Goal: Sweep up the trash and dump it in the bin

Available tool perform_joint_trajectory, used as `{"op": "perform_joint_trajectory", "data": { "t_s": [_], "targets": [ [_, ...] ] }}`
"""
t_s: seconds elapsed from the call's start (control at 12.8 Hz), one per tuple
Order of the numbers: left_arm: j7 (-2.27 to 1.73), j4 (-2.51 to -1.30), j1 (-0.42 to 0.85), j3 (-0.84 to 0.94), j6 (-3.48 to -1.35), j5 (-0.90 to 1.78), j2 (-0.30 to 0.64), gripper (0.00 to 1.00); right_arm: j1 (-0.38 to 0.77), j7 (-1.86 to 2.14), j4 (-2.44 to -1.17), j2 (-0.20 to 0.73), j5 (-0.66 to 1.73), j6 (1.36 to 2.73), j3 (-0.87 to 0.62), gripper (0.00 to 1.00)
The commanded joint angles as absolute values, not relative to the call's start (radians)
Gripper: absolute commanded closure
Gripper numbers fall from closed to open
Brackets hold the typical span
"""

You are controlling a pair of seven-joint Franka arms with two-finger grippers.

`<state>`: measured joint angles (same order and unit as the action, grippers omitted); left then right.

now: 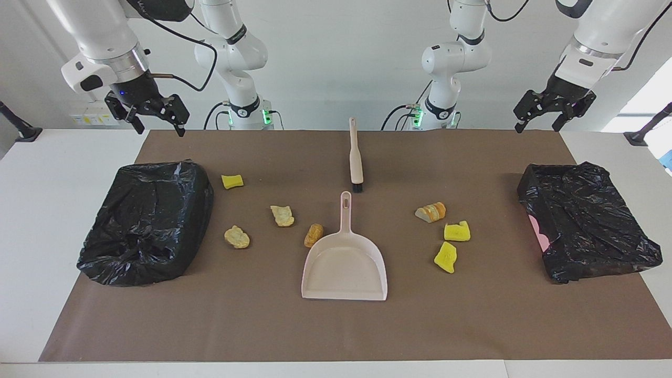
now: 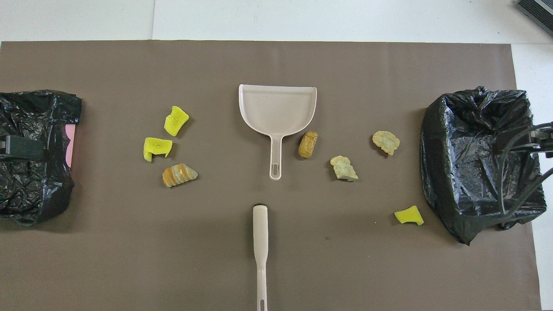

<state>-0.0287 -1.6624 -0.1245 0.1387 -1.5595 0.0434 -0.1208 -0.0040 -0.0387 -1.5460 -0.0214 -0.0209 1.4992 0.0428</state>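
Overhead, the left claw (image 1: pixel 542 114) and right claw (image 1: pixel 156 118) hang spread, empty. Best next: grip the brush (image 1: pixel 355 157) mid-handle; trash (image 1: pixel 314 234) lies just beside the dustpan (image 1: pixel 344 265).

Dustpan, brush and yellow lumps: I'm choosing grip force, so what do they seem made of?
The dustpan looks like smooth, matte beige hard plastic, with a thin moulded rim. The brush seems the same plastic, with dark bristles at its end. The yellow lumps look like soft sponge, ragged and dull-surfaced, though that is only likely.
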Motion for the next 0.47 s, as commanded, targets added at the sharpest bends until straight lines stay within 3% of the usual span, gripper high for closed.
{"op": "perform_joint_trajectory", "data": {
  "t_s": [0.0, 0.39],
  "targets": [
    [-0.026, -1.77, -0.12, 0.143, -1.585, 0.057, -0.192, 0.0, -0.012, -0.029, -1.559, -0.034, -0.002, 1.497, 0.04, 0.0],
    [-0.035, -1.884, -0.057, 0.143, -1.588, 0.078, -0.25, 0.0, -0.008, -0.031, -1.574, -0.043, -0.005, 1.499, 0.038, 0.0]
  ]
}}
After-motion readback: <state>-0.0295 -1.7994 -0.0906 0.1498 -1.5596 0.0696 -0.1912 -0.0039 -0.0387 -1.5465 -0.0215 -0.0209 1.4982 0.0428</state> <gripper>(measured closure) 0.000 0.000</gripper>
